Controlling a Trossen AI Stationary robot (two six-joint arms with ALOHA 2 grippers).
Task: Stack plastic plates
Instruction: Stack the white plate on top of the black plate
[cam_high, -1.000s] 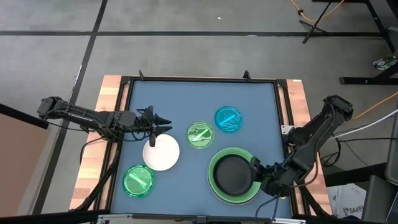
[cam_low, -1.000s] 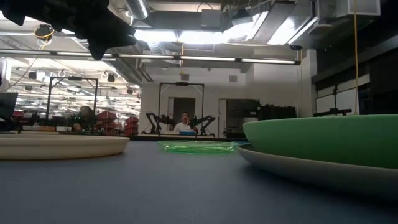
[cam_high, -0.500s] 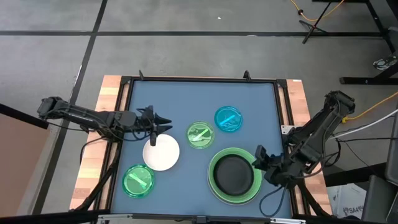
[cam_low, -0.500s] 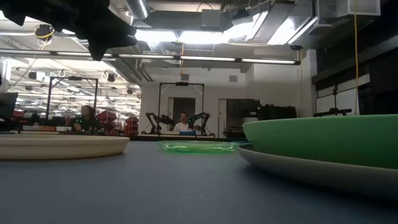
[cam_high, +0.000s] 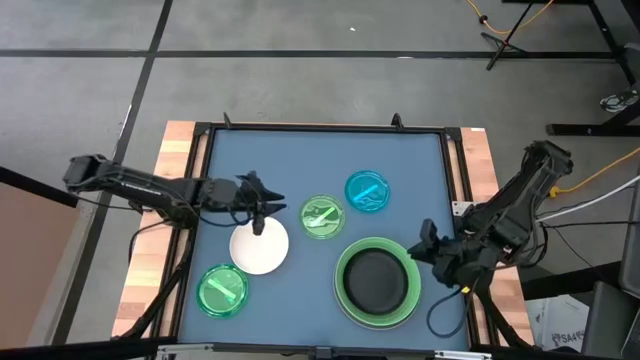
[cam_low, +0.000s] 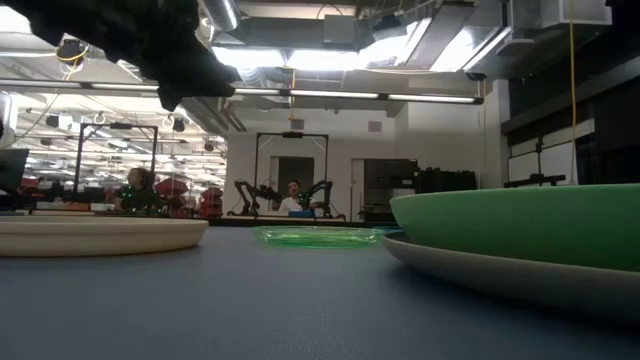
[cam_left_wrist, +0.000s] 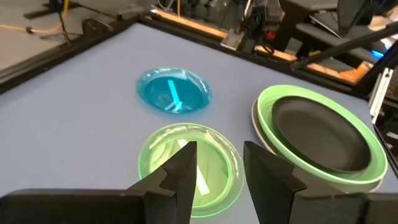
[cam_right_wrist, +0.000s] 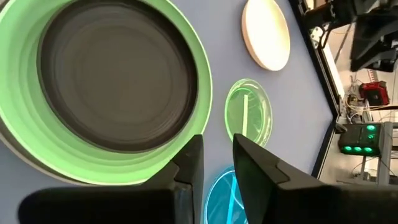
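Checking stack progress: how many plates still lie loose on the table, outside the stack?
4: white plate under the left gripper, green plate at the near-left, green plate mid-table, blue plate beyond it.

one plate (cam_high: 376, 279) nests in two stacked plates (cam_high: 346, 300), front right.
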